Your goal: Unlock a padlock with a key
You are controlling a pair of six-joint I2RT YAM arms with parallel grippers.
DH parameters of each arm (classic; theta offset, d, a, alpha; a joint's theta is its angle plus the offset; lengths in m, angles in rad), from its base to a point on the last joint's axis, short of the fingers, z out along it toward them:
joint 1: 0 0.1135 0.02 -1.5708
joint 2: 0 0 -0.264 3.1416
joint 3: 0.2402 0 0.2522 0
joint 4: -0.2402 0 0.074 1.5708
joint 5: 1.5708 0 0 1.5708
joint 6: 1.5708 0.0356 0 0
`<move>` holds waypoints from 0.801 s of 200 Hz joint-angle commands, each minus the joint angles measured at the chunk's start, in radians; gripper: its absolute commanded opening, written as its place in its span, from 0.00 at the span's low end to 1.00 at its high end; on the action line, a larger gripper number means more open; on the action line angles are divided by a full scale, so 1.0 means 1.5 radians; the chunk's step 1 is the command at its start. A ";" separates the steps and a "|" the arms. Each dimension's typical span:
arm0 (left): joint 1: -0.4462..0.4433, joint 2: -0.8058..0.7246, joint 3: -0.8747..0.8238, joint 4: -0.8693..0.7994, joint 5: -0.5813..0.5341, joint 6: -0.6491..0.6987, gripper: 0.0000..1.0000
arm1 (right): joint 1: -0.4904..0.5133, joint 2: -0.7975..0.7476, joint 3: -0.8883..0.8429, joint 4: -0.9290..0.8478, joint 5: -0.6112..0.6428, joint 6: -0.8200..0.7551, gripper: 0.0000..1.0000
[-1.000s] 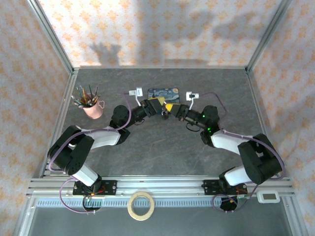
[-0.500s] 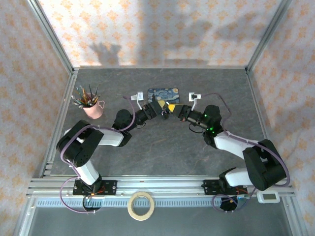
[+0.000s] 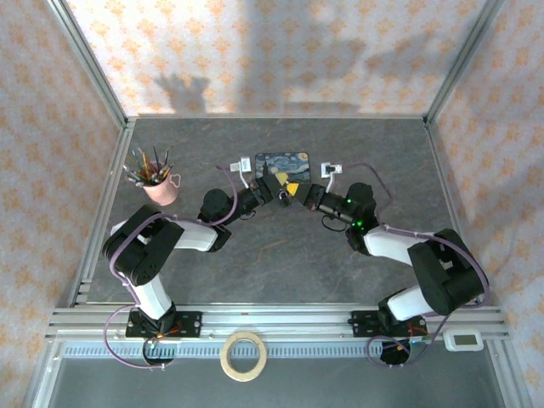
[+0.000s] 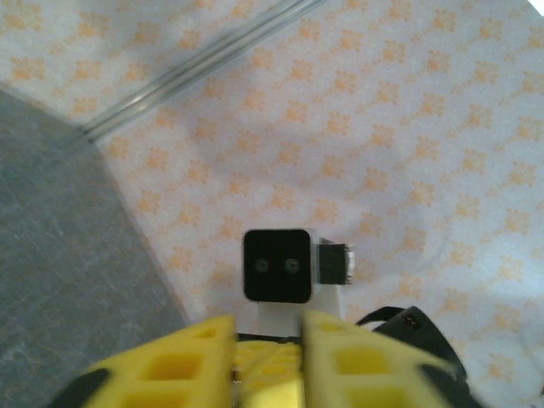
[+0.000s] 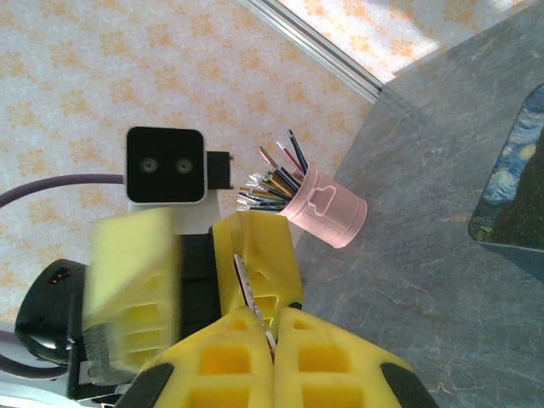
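I had the right hand clamped on the key, its blade aimed at the left hand, whose fingers stood apart. Overhead, both hands met just before the tin, with the cup well to the left. The right wrist view resolved the key; overhead it was too small to tell.

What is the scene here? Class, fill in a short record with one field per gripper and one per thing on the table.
right gripper: shut on the key, whose thin blade points at the left gripper
left gripper: fingers apart, facing the right gripper; hold cannot be told
tin: blue, flat on the table just behind both grippers
cup: pink, holding pencils, far left
tape roll: near edge, in the middle
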 commanded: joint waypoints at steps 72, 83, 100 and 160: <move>-0.009 0.000 0.028 -0.007 0.003 0.015 0.00 | 0.005 -0.035 0.009 -0.013 0.005 -0.026 0.18; -0.008 0.000 0.026 -0.006 0.001 0.016 0.00 | 0.004 -0.042 0.007 -0.017 0.006 -0.029 0.21; -0.009 0.001 0.019 0.003 -0.007 0.012 0.00 | 0.002 -0.050 0.001 -0.017 0.010 -0.030 0.24; -0.009 -0.006 0.019 -0.002 -0.008 0.016 0.00 | -0.004 -0.064 -0.015 -0.021 0.007 -0.025 0.27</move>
